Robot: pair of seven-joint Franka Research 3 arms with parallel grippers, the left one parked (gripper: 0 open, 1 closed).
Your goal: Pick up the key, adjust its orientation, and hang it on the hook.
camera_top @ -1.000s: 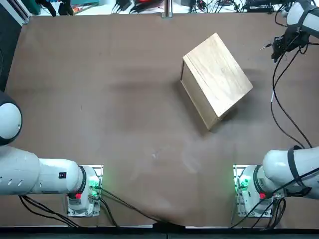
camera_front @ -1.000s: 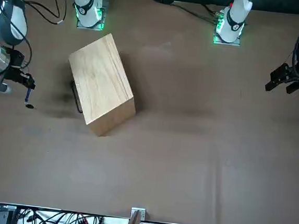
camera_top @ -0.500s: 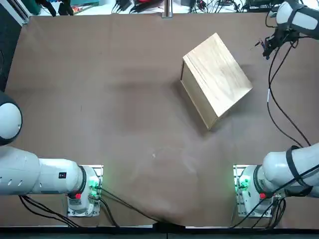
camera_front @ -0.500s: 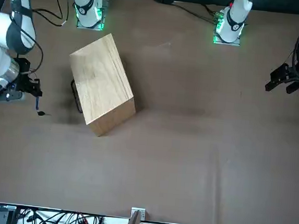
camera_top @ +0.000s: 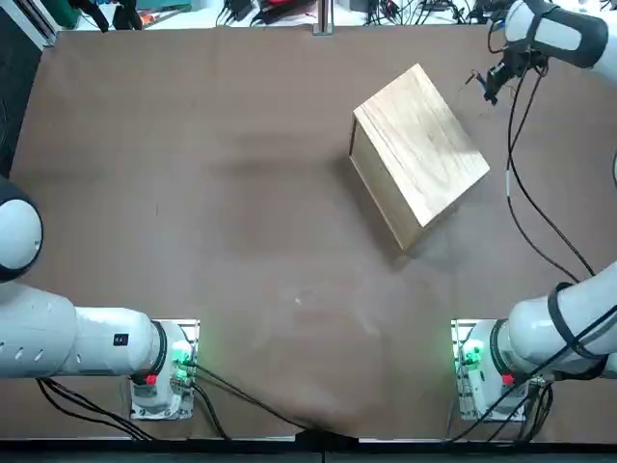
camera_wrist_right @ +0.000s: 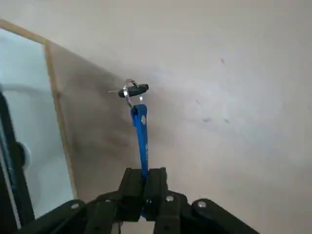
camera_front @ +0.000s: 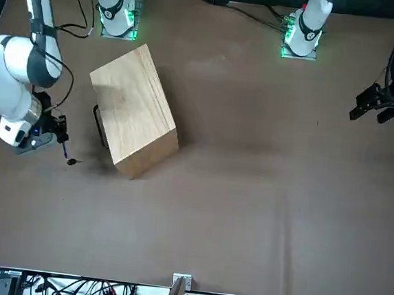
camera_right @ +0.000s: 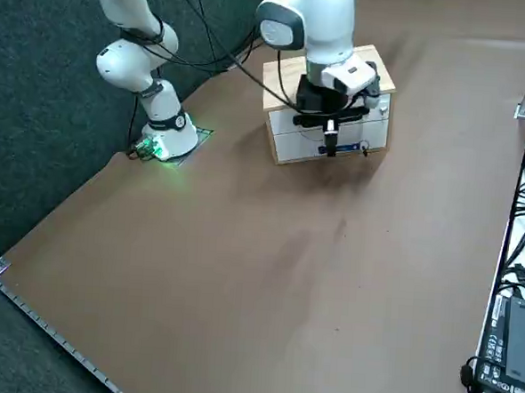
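The key (camera_wrist_right: 138,89) is a small dark piece on a metal ring at the end of a blue tag (camera_wrist_right: 141,131). My right gripper (camera_wrist_right: 145,181) is shut on the tag's other end, so the key hangs free in front of the fingers. The gripper (camera_front: 59,134) hovers beside the wooden box (camera_front: 133,107), at the box's white side face (camera_right: 338,134). The key (camera_front: 72,161) dangles well above the table. A black curved fitting (camera_front: 101,127) sits on that face; I cannot tell whether it is the hook.
The wooden box (camera_top: 421,152) stands at an angle on the brown table's far right part. The two arm bases (camera_top: 482,362) glow green at the near edge. Cables and gear (camera_top: 289,10) line the far edge.
My right gripper has carried the key along the table's far right side, toward the box's white side face. The box has not moved.
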